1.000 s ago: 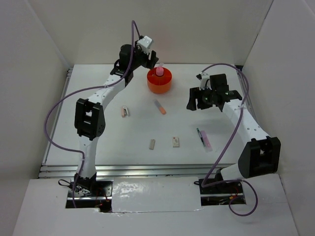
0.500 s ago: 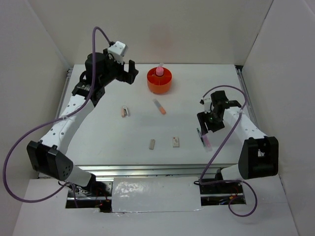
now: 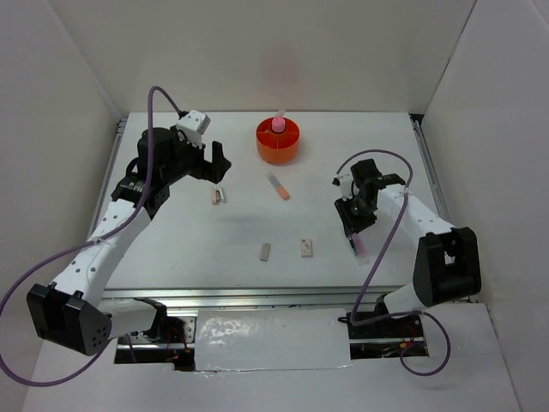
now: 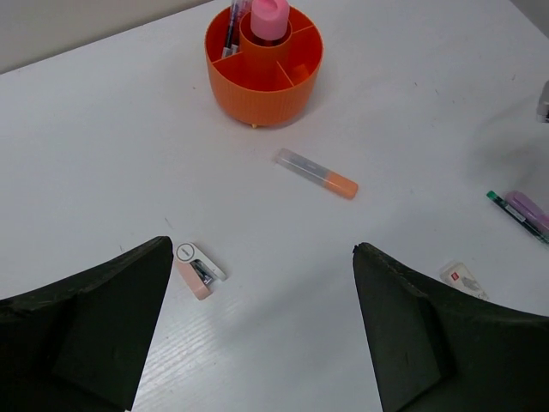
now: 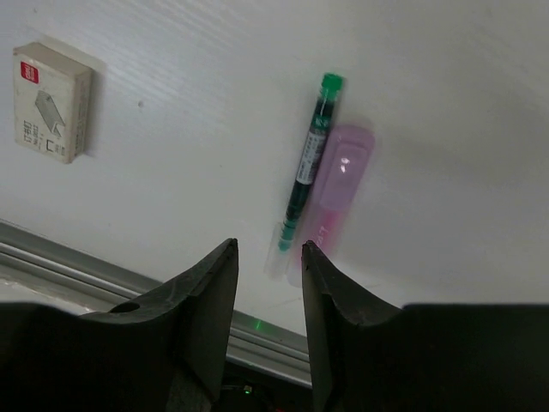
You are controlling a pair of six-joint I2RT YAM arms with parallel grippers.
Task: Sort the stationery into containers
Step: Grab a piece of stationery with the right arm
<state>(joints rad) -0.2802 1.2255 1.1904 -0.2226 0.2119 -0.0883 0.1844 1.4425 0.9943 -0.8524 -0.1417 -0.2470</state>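
While half-open, right pincer over pen.

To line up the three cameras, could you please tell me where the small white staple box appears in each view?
Top external: the white staple box lies just right of centre, towards the arms.
Left wrist: lower right.
Right wrist: upper left corner.
Shared landmark: the pink highlighter, to the staple box's right in every view.
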